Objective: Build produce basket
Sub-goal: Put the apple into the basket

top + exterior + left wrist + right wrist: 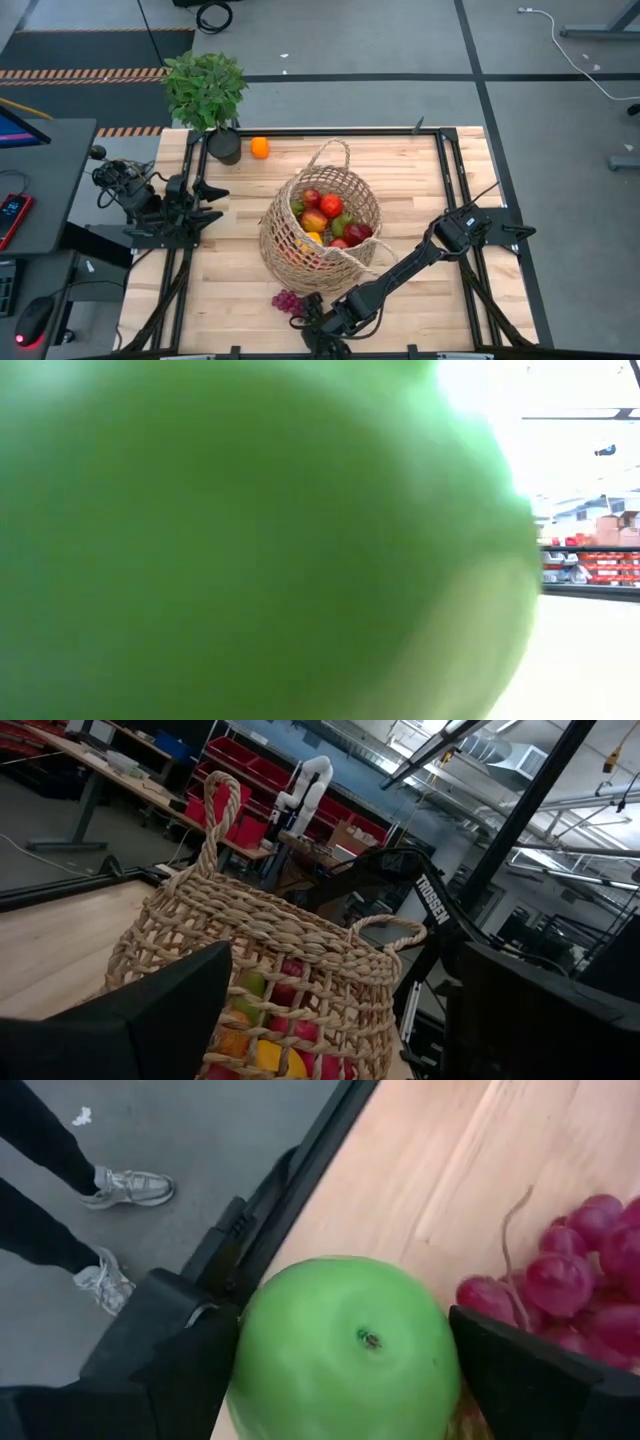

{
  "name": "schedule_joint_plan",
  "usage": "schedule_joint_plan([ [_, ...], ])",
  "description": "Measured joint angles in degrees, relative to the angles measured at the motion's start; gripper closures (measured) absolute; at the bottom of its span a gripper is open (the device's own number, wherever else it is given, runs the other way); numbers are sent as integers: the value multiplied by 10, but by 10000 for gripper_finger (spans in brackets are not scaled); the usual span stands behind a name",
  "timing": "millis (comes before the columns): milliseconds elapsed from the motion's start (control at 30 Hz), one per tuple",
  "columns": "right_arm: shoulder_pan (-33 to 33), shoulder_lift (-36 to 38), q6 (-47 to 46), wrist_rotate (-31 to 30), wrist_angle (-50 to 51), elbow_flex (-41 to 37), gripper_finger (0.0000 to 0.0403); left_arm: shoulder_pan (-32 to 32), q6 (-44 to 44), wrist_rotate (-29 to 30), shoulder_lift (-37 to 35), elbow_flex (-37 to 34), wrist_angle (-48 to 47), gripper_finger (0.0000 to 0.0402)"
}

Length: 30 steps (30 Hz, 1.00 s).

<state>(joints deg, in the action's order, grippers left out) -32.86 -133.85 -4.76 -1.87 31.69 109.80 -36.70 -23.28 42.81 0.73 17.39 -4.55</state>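
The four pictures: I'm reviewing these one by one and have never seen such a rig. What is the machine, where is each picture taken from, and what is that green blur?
It is a two-armed robot at a wooden table. The top picture looks straight down. The left gripper waits open at the table's left side. The right gripper reaches to the near edge, its fingers on either side of a green apple but not clearly clamped on it. That view comes from the right wrist; purple grapes lie beside the apple. The table-level camera is filled by the same apple. The left wrist camera faces the wicker basket, already holding produce. An orange and a potted plant stand at the far edge.
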Motion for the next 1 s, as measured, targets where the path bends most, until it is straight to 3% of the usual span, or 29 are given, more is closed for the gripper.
schedule_joint_plan([
  [267,9,8,0,-2,19,1,54,0,0,0,0,0,0,5],
  [700,26,11,9,-52,27,75,55,0,0,0,0,0,0,5],
  [1000,35,11,52,-129,29,141,56,0,0,0,0,0,0,5],
])
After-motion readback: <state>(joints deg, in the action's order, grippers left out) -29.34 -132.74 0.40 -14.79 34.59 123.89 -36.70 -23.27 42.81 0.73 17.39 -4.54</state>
